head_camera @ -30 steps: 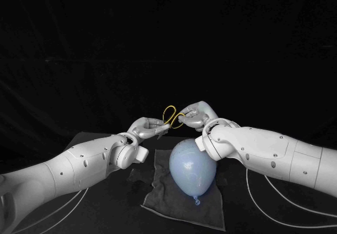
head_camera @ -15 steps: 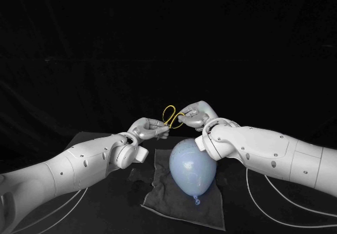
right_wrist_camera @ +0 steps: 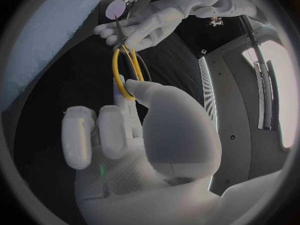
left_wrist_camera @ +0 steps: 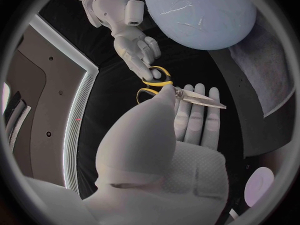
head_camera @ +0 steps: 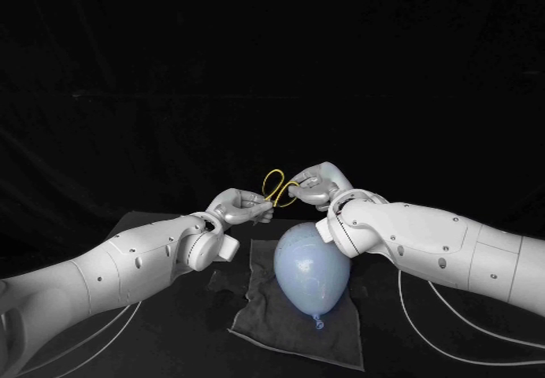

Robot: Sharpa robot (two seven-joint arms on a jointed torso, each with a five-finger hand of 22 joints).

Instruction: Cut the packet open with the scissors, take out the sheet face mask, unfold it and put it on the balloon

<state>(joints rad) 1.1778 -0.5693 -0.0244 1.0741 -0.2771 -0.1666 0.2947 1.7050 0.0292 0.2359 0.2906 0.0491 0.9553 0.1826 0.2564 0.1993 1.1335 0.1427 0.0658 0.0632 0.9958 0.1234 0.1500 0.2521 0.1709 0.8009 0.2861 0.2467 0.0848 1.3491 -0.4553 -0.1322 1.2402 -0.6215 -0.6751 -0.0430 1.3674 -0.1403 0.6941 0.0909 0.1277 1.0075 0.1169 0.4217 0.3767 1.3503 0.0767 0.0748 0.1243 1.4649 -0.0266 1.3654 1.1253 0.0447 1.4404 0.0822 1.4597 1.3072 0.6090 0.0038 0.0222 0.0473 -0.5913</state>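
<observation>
The scissors (head_camera: 276, 189), with yellow handle loops, are held up between both hands behind the balloon. My left hand (head_camera: 241, 206) grips them near the pivot, thumb on top; the bare blades (left_wrist_camera: 201, 98) lie across its fingers (left_wrist_camera: 195, 116). My right hand (head_camera: 316, 186) holds the yellow loops (right_wrist_camera: 125, 69), its thumb pushed through one of them. The left wrist view shows the right hand (left_wrist_camera: 134, 47) pinching the handles (left_wrist_camera: 156, 81). The pale blue balloon (head_camera: 310, 270) lies on the table in front of the hands, knot towards me, and also appears as the balloon (left_wrist_camera: 200, 12) and the balloon (right_wrist_camera: 44, 45) in the wrist views.
A grey cloth (head_camera: 267, 323) lies under the balloon on the black table (head_camera: 136, 228). A small pale round thing (left_wrist_camera: 259, 185) lies on the table near the hands. Both forearms flank the balloon closely.
</observation>
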